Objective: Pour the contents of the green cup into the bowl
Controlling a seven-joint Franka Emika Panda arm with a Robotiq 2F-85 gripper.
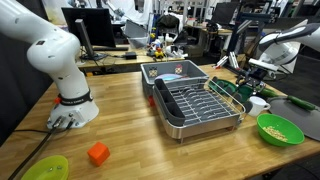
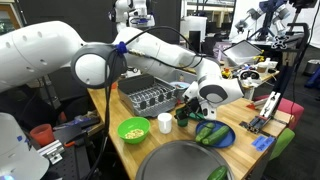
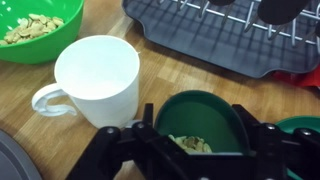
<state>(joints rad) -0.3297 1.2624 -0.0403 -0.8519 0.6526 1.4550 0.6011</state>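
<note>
Green cup (image 3: 205, 112): upright on the wooden surface (image 3: 165, 72), at the bottom middle of the wrist view. It is dark green and round, with yellowish-tan bits lying in its bottom.
Claw (image 3: 203, 140): closed on the green cup, with a black finger (image 3: 148, 135) against its wall on each side. In an exterior view the claw (image 2: 196, 108) sits low over the surface, and the green cup (image 2: 185, 116) shows as a dark shape at its tip.
White mug (image 3: 95, 78): upright, just beside the green cup, with its handle turned away from the cup.
Bowl (image 3: 35, 30): lime green and wider than the cup, with tan bits inside. It stands past the mug and apart from the cup. In both exterior views the bowl (image 1: 280, 128) sits near the edge of the surface, and the mug (image 2: 165, 123) stands between the bowl (image 2: 133, 129) and the claw.
Dish rack (image 3: 230, 35): silver wire rack in a grey tray, near the cup and the bowl.
Blue plate (image 2: 215, 135): holds long green vegetables and lies near the claw, towards the surface's edge.
Orange block (image 1: 98, 153): on the surface, well apart from the cup, on the far side of the dish rack.
Flat green dish (image 1: 45, 168): at the near corner, close to the orange block.
Arm (image 2: 150, 48): white, reaching across above the dish rack down to the claw.
</note>
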